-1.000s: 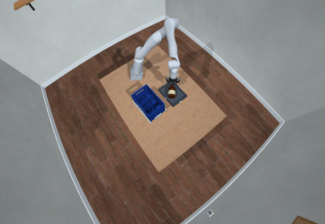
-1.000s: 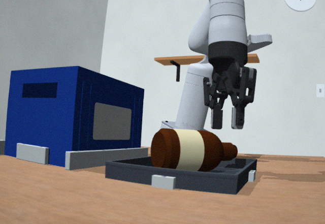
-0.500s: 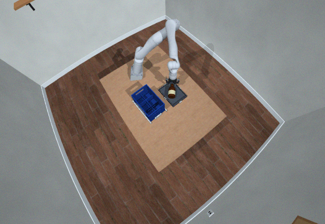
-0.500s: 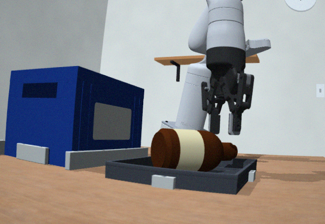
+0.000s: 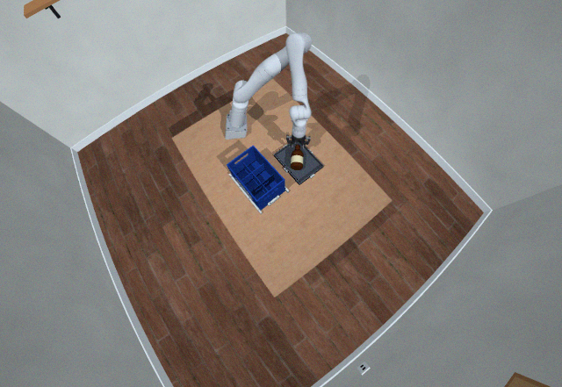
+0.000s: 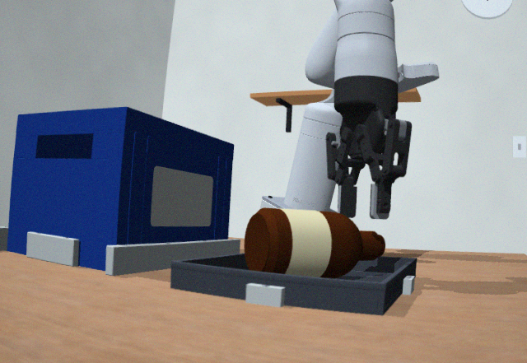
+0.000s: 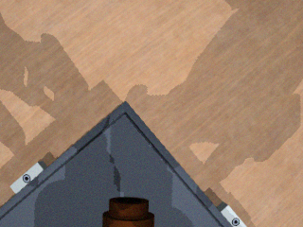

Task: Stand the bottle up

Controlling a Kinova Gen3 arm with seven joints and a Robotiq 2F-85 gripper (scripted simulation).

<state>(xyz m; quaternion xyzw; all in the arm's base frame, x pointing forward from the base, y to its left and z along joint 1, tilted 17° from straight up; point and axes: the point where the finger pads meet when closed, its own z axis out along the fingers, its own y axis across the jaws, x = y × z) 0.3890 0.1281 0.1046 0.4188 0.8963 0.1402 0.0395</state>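
A brown bottle (image 5: 297, 164) (image 6: 308, 243) (image 7: 128, 218) with a cream label lies on its side in the dark grey tray (image 5: 311, 175) (image 6: 340, 291) (image 7: 156, 150). In the exterior view its base is on the left and its neck points right, towards the gripper. My gripper (image 6: 362, 216) is open and empty, pointing down just above the bottle's neck end. In the top view the arm hides its fingertips. The wrist view shows only the mouth and neck at its bottom edge, and no fingers.
The blue crate (image 5: 279, 186) (image 6: 63, 197) with compartments stands beside the tray, on the left, and rises well above it. Low light-grey blocks (image 6: 264, 295) (image 7: 26, 178) sit against the tray's sides. A grey rail (image 6: 170, 257) runs along the crate's side facing the tray.
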